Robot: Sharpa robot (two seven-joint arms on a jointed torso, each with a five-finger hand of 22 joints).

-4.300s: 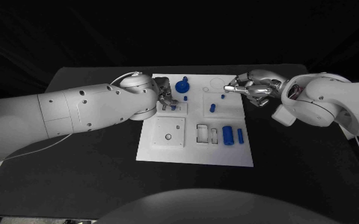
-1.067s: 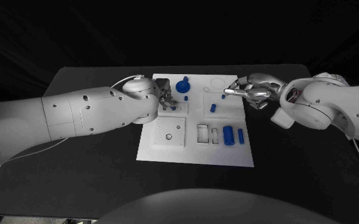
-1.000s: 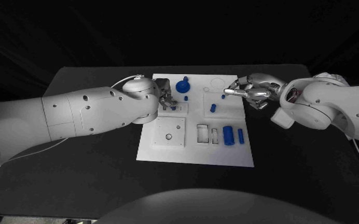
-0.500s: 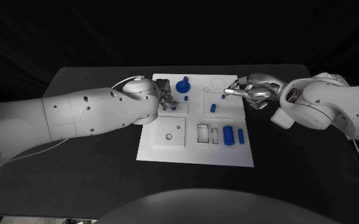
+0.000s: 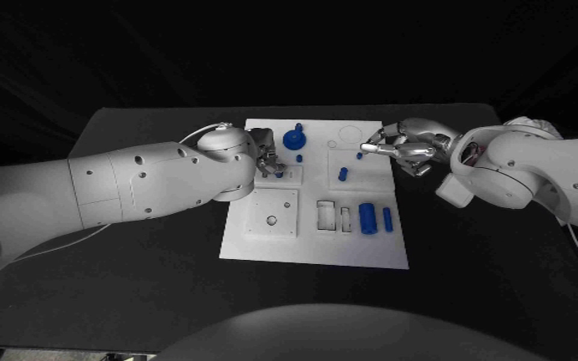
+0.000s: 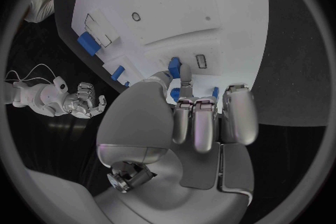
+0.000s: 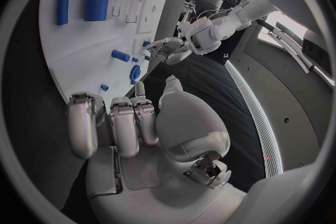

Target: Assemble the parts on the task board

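The left hand [image 5: 267,160] is working at the task board's [image 5: 307,244] left side toward the desk's far edge, fingertips pinching a small blue part [image 6: 175,63], probably to seat it in its slot; the right hand [image 5: 401,145] is hovering over the board's far right corner, fingers curled, holding nothing I can make out; other blue parts [image 5: 375,218] are waiting near the board's near edge.

A white board [image 5: 311,244] lies on a black desk [image 5: 157,294]. The pieces [image 5: 367,218] on it are blue. Both arms [image 5: 120,185] are white, each robot hand [image 5: 401,145] silver.
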